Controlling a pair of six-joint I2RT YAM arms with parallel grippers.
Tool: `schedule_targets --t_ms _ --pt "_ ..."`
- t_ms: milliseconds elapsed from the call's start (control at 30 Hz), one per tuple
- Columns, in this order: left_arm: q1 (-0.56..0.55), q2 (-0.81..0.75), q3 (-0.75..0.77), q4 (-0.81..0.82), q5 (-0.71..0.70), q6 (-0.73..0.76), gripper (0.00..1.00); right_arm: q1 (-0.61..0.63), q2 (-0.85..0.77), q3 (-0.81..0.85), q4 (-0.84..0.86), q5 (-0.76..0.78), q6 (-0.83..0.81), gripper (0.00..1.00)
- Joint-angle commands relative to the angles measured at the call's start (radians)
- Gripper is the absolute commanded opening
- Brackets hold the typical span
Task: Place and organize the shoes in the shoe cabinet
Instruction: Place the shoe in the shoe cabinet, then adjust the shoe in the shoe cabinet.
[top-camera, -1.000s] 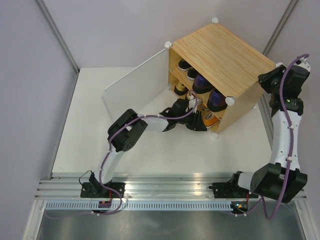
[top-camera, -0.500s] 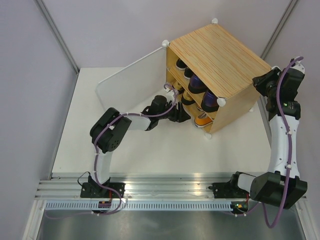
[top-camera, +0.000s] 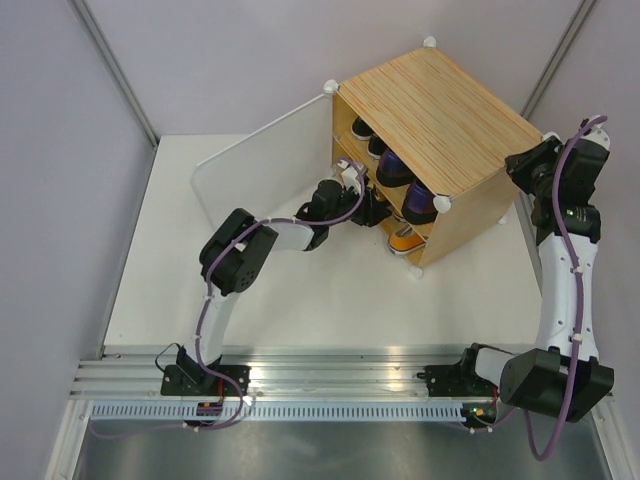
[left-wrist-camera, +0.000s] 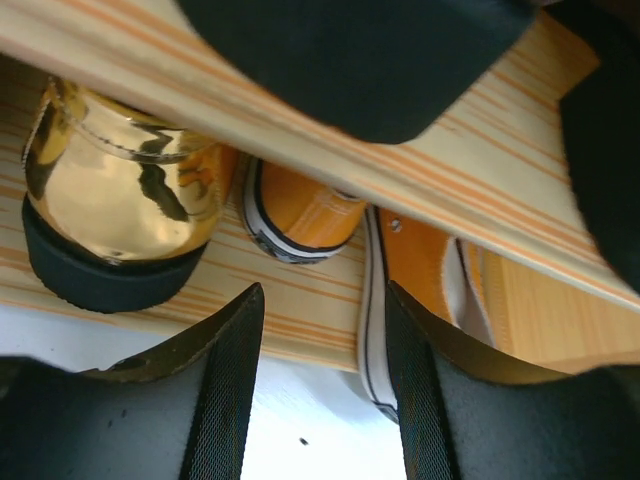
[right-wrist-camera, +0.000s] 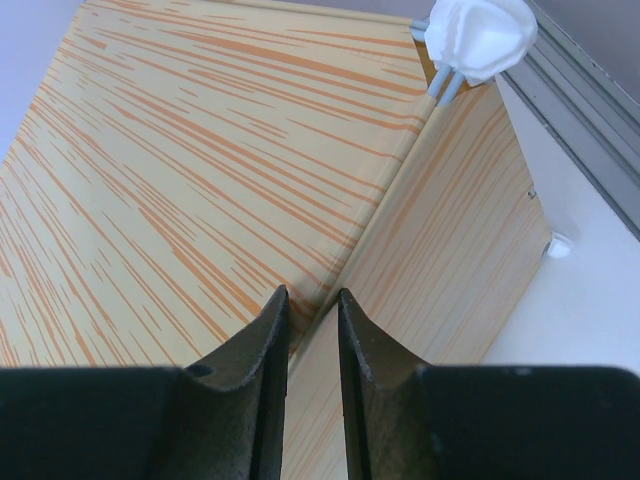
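The shoe cabinet (top-camera: 430, 110) stands at the back right with its white door (top-camera: 260, 170) swung open to the left. Black sneakers (top-camera: 367, 129) and purple loafers (top-camera: 418, 203) sit on the upper shelf. My left gripper (top-camera: 372, 208) is open and empty at the mouth of the lower compartment. In the left wrist view its jaws (left-wrist-camera: 322, 300) face a gold pump (left-wrist-camera: 120, 200) and two orange sneakers (left-wrist-camera: 300, 215), one (left-wrist-camera: 420, 270) sticking out over the front edge. My right gripper (top-camera: 518, 172) rests at the cabinet's right top edge (right-wrist-camera: 380, 210), with its jaws (right-wrist-camera: 311, 295) slightly apart and holding that edge.
White table top (top-camera: 300, 290) lies in front of the cabinet. Grey walls enclose the left, back and right. A white corner knob (right-wrist-camera: 478, 35) and a metal rail (right-wrist-camera: 590, 90) sit by the cabinet's right side. The open door stands behind my left arm.
The cabinet shifted left and turned a little, and its door swung wider. My left gripper pulled out to the left, then moved back to the lower compartment. The right arm followed the cabinet.
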Motion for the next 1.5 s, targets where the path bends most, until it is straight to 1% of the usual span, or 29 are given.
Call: schedule_targets --t_ms 0,267,333,433,567,700,867,900,1033,1133,1467 --pt "-0.001 0.036 0.045 0.113 -0.046 0.022 0.56 0.058 0.003 -0.026 -0.032 -0.172 -0.004 0.06" --pt "-0.015 0.075 0.068 0.171 -0.117 -0.041 0.56 0.058 0.001 -0.018 -0.019 -0.167 0.008 0.07" --pt "-0.017 0.098 0.103 0.149 -0.125 -0.052 0.59 0.058 0.000 -0.017 -0.017 -0.169 0.006 0.07" --pt "-0.018 0.130 0.152 0.102 -0.138 -0.110 0.60 0.058 -0.005 -0.017 -0.015 -0.166 0.008 0.07" --pt "-0.018 0.153 0.157 0.110 -0.154 -0.219 0.60 0.058 -0.008 -0.011 -0.015 -0.164 0.009 0.08" --pt "-0.020 0.162 0.149 0.110 -0.178 -0.288 0.60 0.058 -0.011 -0.014 -0.014 -0.161 0.009 0.07" --pt "-0.018 0.162 0.122 0.133 -0.226 -0.402 0.59 0.058 -0.018 -0.018 -0.009 -0.158 0.014 0.07" --pt "-0.018 0.162 0.114 0.160 -0.234 -0.426 0.59 0.058 -0.018 -0.018 -0.009 -0.158 0.014 0.07" --pt "-0.018 0.185 0.109 0.213 -0.229 -0.553 0.60 0.058 -0.018 -0.023 -0.008 -0.154 0.015 0.07" --pt "-0.018 0.199 0.120 0.228 -0.226 -0.599 0.60 0.058 -0.022 -0.023 -0.006 -0.155 0.015 0.08" --pt "-0.031 0.201 0.158 0.132 -0.254 -0.592 0.60 0.058 -0.026 -0.031 -0.003 -0.141 0.014 0.07"
